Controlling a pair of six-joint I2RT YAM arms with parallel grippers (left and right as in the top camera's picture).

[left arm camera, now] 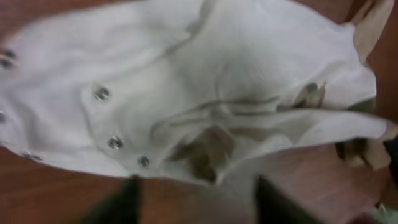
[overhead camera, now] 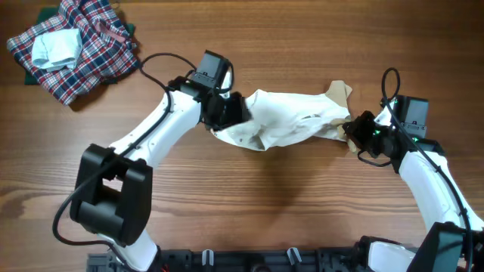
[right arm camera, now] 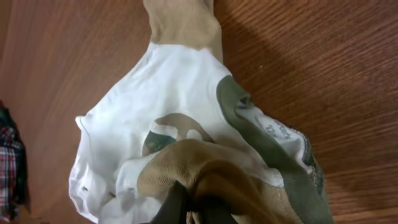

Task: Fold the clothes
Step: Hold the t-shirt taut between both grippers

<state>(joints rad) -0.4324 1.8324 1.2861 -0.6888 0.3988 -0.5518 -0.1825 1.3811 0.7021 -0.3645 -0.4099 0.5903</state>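
The clothes are one small white garment lying stretched across the middle of the table, with a tan sleeve at its right end. My left gripper is at the garment's left end. In the left wrist view its dark fingers stand apart and blurred, and the white cloth with metal snaps spreads just ahead of them. My right gripper is at the right end, shut on a bunched tan fold of the clothes. The green-tan print shows in the right wrist view.
A red-blue-white plaid heap lies at the back left, with a pale blue-white folded piece on top. The heap's edge shows at the left of the right wrist view. Bare wooden table lies in front of the garment.
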